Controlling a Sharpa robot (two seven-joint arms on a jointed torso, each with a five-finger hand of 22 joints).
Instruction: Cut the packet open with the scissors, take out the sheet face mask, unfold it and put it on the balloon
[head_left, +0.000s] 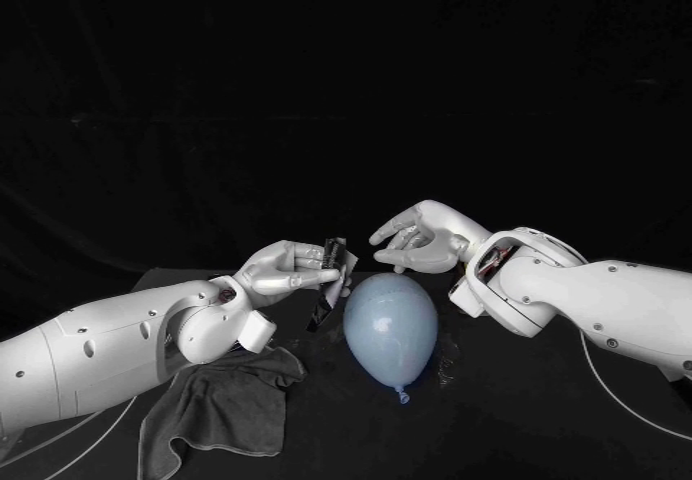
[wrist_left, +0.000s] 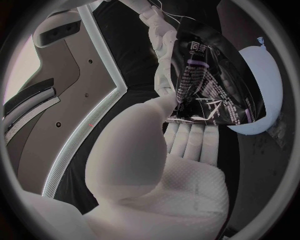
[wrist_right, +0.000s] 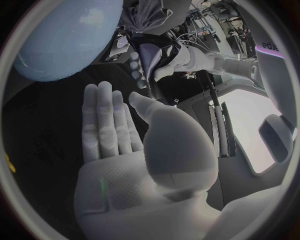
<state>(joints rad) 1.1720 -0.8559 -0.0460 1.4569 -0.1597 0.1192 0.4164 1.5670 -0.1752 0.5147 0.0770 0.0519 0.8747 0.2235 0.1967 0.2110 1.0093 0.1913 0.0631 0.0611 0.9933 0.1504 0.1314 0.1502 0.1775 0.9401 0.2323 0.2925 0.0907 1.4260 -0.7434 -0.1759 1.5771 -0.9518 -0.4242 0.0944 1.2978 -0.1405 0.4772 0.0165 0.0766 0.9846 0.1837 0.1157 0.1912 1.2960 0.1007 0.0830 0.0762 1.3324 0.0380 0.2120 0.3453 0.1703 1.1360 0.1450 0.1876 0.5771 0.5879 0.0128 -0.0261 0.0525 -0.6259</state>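
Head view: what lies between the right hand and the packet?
Nothing: the head view shows a bare gap between right hand and packet, which the left hand holds.

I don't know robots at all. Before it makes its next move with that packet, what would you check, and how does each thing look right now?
1. Packet firmly held: ok. The left hand grips the packet, upright.
2. Other hand free: ok. The right hand holds nothing, its fingers apart.
3. Balloon in place: ok. The balloon lies on the table between the two hands, touched by neither.
4. Packet already cut open: cannot tell.
5. Cloth out of the way: ok. The dark cloth lies by the left arm, apart from the balloon.
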